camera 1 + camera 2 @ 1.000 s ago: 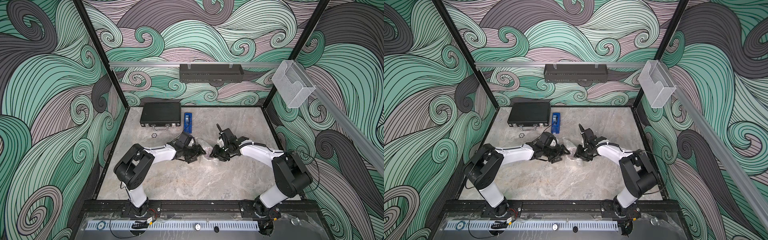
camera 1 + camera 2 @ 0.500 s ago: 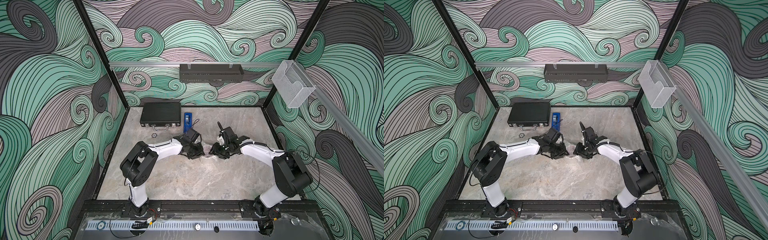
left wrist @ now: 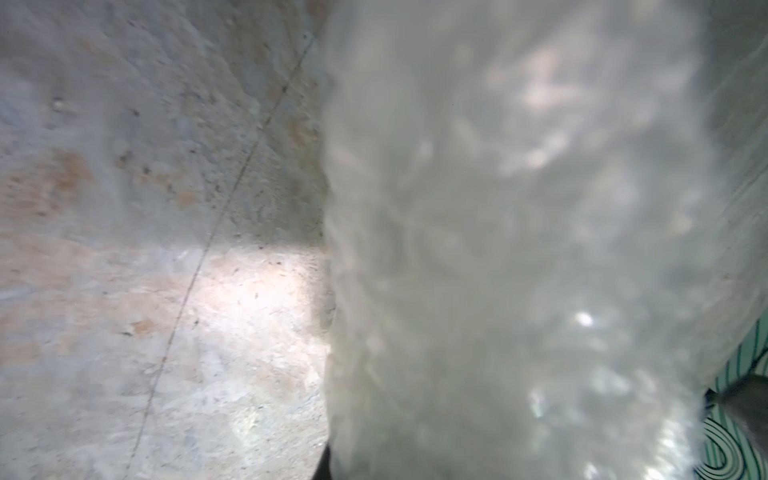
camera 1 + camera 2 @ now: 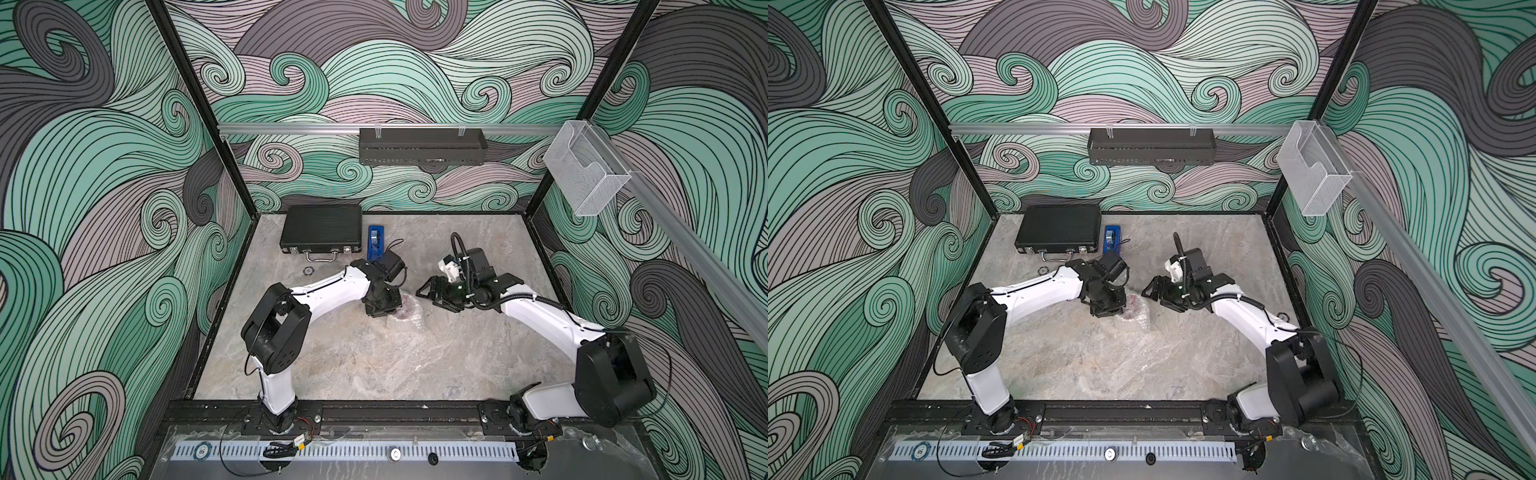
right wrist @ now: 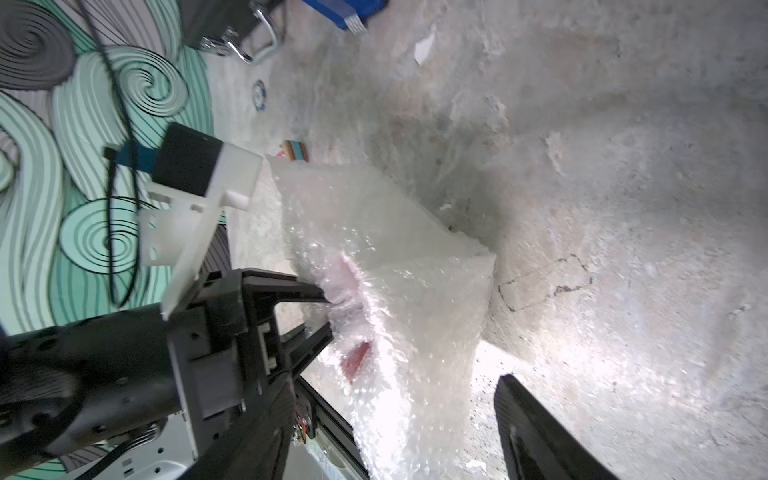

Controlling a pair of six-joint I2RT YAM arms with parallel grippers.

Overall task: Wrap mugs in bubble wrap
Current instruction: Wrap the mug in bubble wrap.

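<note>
The bubble wrap (image 4: 409, 313) lies crumpled round the mug (image 5: 355, 359) at the middle of the table, also seen in a top view (image 4: 1138, 313). Only the mug's red and pink show through the plastic. My left gripper (image 4: 386, 307) comes in from the left and is shut on the bubble wrap at the mug's side; the right wrist view shows its fingertips (image 5: 326, 297) pressed into the wrap. My right gripper (image 4: 422, 291) stands open just right of the bundle, with its fingers (image 5: 532, 432) empty. In the left wrist view blurred bubble wrap (image 3: 519, 249) fills most of the frame.
A black case (image 4: 322, 228) and a blue tape dispenser (image 4: 376, 241) lie at the back left, with a small round chip (image 4: 308, 270) in front of the case. A tiny striped toy (image 5: 295, 151) sits beyond the wrap. A black shelf (image 4: 422, 145) hangs on the back wall.
My left gripper has closed on the wrap. My right gripper has opened wider and let the wrap go.
</note>
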